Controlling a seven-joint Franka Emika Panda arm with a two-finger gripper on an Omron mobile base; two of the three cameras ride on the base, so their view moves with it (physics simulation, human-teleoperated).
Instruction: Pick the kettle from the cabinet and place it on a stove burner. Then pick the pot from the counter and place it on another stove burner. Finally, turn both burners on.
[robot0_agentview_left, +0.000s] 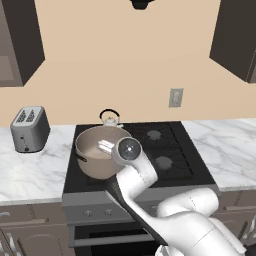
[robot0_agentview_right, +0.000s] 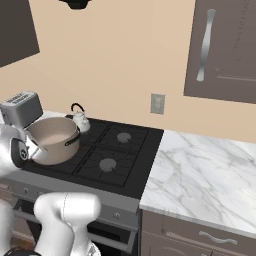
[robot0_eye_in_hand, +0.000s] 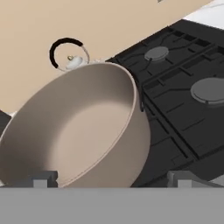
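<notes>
Two vessels sit on the black cooktop (robot0_agentview_left: 170, 150) between marble worktop (robot0_agentview_left: 30, 170) stretches: the tan pot (robot0_agentview_left: 97, 152) on the front-left burner, the small white kettle (robot0_agentview_left: 110, 119) just behind it at 12 o'clock. Straddling the pot's near rim, the tool (robot0_eye_in_hand: 111, 178) has its fingertips (robot0_eye_in_hand: 43, 178) spread wide, pinching nothing.

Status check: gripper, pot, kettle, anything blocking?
Gripper open, empty, near pot rim. Pot on front-left burner, kettle on the burner behind. Nothing blocking.
</notes>
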